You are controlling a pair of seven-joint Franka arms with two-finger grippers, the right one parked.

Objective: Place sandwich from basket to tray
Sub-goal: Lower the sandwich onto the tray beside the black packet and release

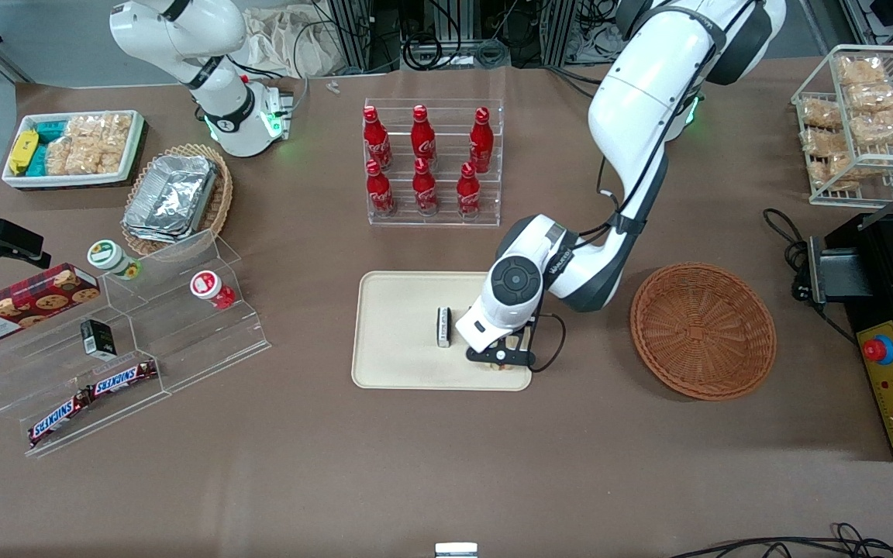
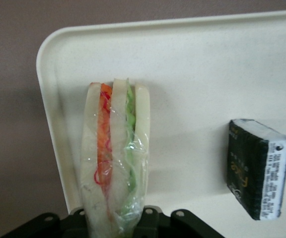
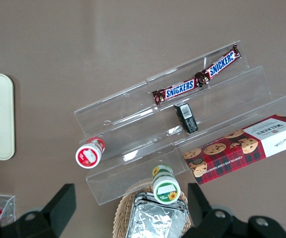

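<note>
Gripper [image 1: 502, 362] low over tray [image 1: 400, 325] corner; fingers clamped on sandwich [image 2: 114, 158], upright between them; small dark packet [image 2: 257, 168] nearby on tray.

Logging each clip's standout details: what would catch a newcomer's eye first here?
The left arm's tool sits low over the beige tray, gripping a wrapped sandwich near the tray's corner. A small dark packet lies on the tray beside it, while the reddish-brown wicker basket sits empty toward the working arm's end.

Even, bright overhead light, soft shadows under the arm onto the tray [image 1: 400, 341]. Glare on the foil containers [image 1: 171, 198] and acrylic shelf [image 1: 144, 333]. Wrist close-up slightly soft on the sandwich [image 2: 114, 158] at the end effector [image 1: 502, 361].
</note>
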